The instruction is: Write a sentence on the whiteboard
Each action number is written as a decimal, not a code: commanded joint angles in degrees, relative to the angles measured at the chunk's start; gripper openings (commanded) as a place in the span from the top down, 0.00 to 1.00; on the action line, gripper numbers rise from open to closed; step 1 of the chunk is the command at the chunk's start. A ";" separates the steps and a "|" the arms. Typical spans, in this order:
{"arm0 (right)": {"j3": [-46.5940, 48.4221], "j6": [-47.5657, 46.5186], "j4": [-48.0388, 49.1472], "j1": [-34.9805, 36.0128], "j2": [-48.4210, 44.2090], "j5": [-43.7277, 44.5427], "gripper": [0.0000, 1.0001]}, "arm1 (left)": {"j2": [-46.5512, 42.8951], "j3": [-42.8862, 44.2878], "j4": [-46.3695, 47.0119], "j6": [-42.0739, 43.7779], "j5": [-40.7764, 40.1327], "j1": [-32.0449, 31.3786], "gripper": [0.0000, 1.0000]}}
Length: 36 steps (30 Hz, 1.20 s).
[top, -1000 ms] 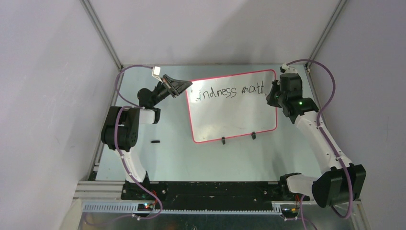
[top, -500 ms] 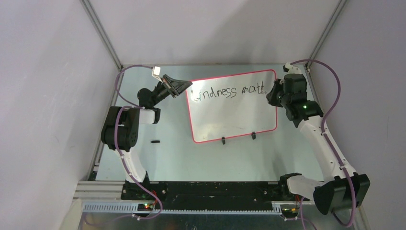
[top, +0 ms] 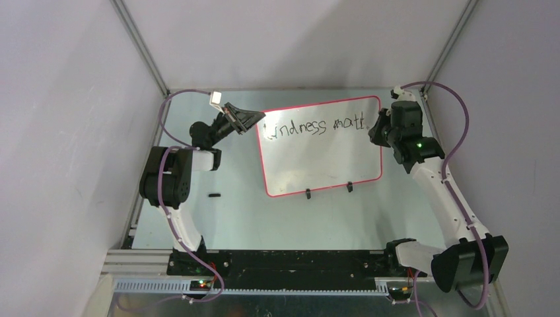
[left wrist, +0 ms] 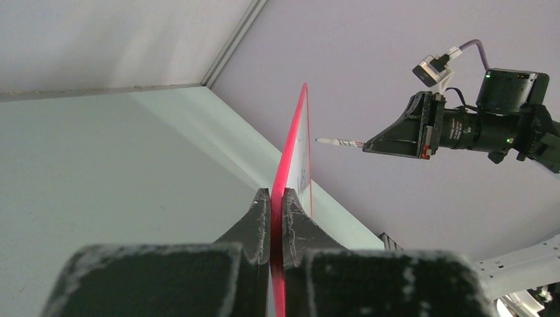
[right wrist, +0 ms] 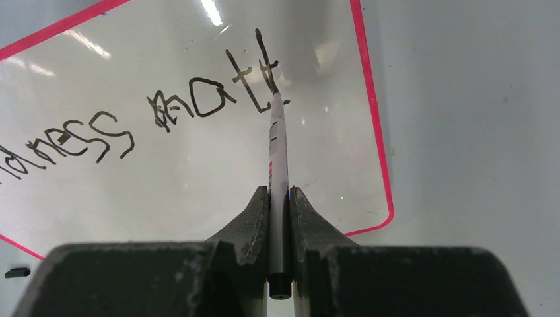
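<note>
1. My left gripper (left wrist: 277, 195) is clamped on the left edge of the large glossy white whiteboard with red-pink rim (top: 320, 162), which sits far-centre on the pale green table (top: 264, 218).
2. My right gripper (right wrist: 279, 193) pinches a slim white marker pen (right wrist: 278, 145), its tip at the last "t".
3. The black handwritten sentence (top: 310, 127) reads "kindness matt" along the board's top.

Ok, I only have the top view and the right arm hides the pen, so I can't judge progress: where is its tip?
Observer: In the right wrist view the pen has its tip at the foot of the second t of "matt" in the writing on the board.
Operator: Is the grip on it sound?
Observer: The right hand is shut on the barrel, whose rear end pokes out behind the fingers.
Operator: And the left hand?
Observer: The left wrist view shows it shut on the board's red rim, seen edge-on.
</note>
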 commanded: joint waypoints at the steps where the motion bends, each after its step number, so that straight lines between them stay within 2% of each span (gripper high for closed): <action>1: 2.41 0.07 2.22 -0.32 0.61 1.33 1.00 | -1.31 0.43 2.43 3.09 1.29 0.74 1.00; 13: 0.35 -0.62 4.41 -0.05 -2.33 2.24 1.00 | -0.91 0.49 2.85 2.03 0.88 0.86 1.00; 36: 0.12 -1.51 3.85 -0.46 0.89 2.30 1.00 | -0.84 0.56 2.94 1.85 0.86 0.85 1.00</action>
